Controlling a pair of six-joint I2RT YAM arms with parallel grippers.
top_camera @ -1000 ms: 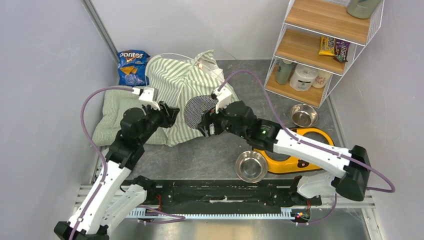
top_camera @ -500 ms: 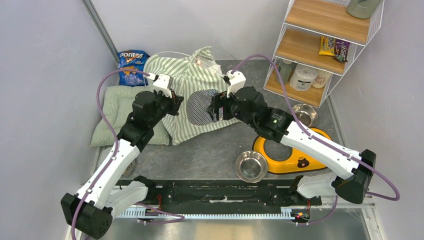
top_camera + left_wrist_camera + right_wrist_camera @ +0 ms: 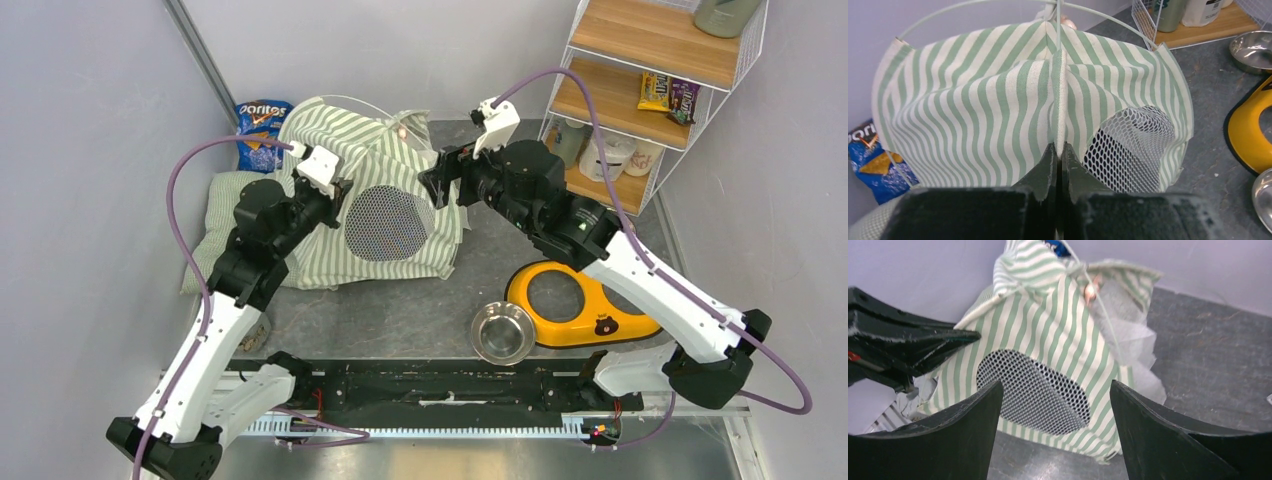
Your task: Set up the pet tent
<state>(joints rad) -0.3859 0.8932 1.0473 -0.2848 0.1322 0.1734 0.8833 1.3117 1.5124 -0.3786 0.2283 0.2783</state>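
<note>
Far left: cushion point(image 3: 222, 215), tent point(image 3: 390, 150) edge lying over it. Next, left pincer point(image 3: 1058, 150) clenched on tent seam, likely propping that side so poles point(image 3: 973, 7) bow out. Far middle of tabletop point(image 3: 420, 310): tent half raised, mesh window point(image 3: 386, 222) facing near. At its right edge, right pincer point(image 3: 1055, 383) spread wide, empty, likely lining up next grip.

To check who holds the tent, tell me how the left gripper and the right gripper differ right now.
The left gripper has its fingers pinched shut; the right gripper has its fingers spread wide. The left gripper clamps a seam of the green-and-white striped fabric pet tent; the right gripper holds nothing between its fingers. Both point at the tent.
</note>
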